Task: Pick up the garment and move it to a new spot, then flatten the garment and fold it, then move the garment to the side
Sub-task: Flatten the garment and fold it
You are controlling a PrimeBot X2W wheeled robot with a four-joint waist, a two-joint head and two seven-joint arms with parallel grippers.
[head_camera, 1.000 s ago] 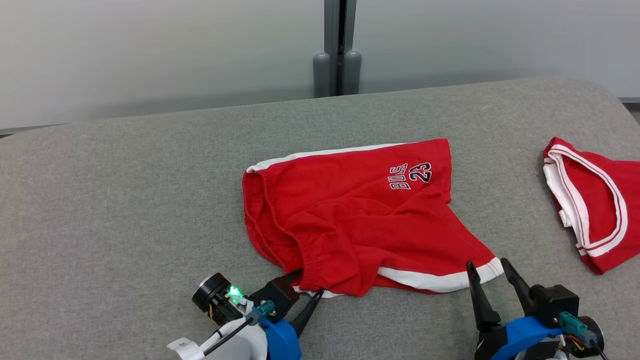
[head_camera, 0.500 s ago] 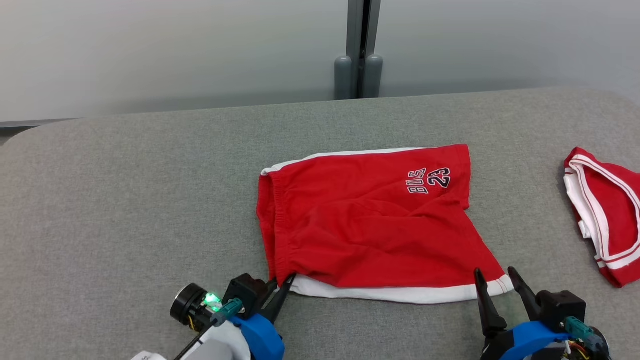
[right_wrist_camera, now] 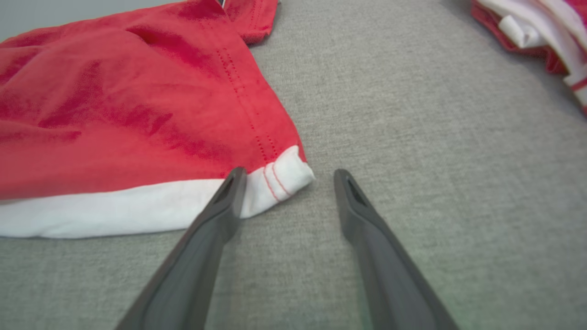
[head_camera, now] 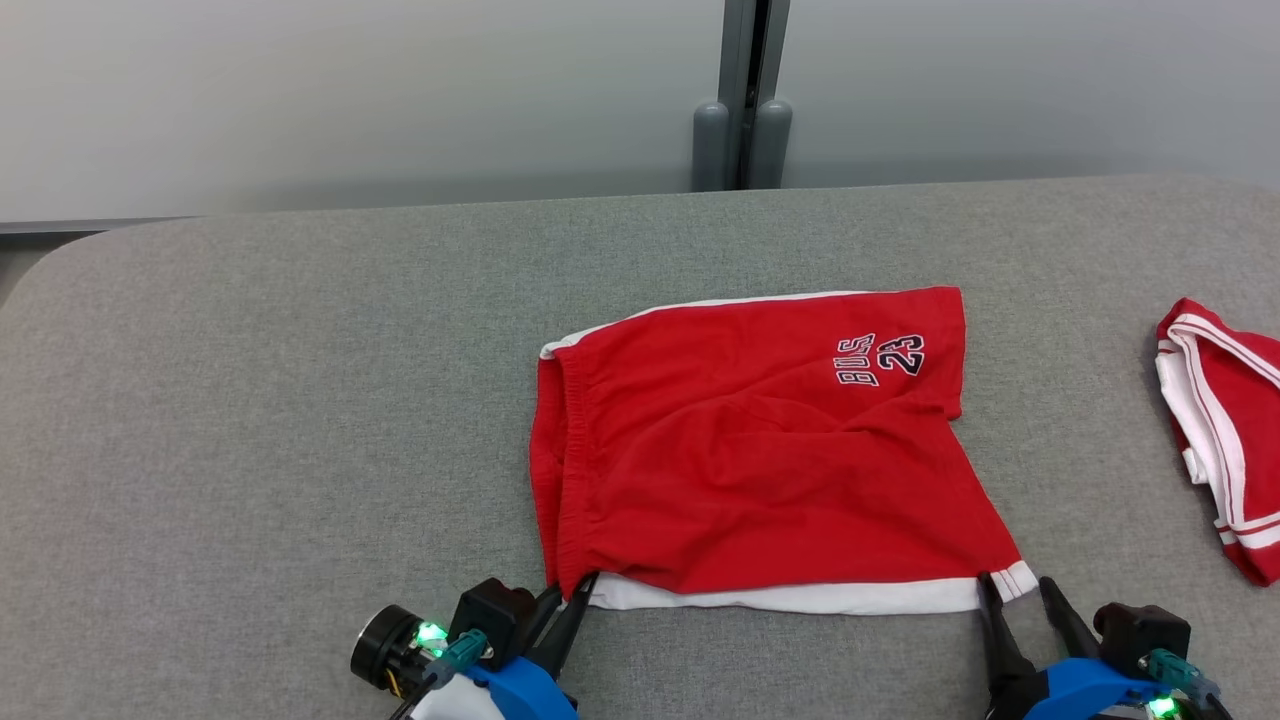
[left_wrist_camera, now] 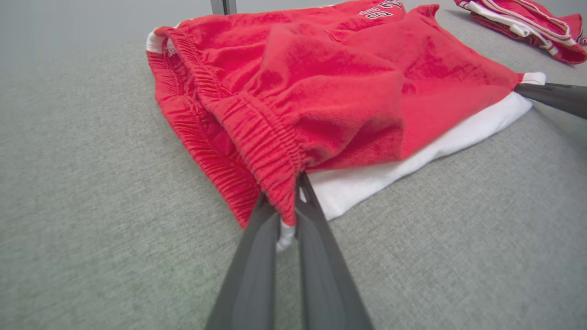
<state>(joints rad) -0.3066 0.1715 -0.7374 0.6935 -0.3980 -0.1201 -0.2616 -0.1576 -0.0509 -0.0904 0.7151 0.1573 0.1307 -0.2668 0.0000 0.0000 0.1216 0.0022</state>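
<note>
Your left hand [head_camera: 573, 590] is clamping shut on the gathered elastic waistband [left_wrist_camera: 250, 137] of the soft red shorts [head_camera: 760, 450]. They are lying rumpled on the grey woven bench [head_camera: 250, 400], just in front of the grey post [head_camera: 742, 140]. Your right hand [head_camera: 1014, 580] is gaping wide around the white-banded hem corner [right_wrist_camera: 275, 183], gripping nothing. By the look of it you are working through the flattening, with the fold and the move aside not yet done.
</note>
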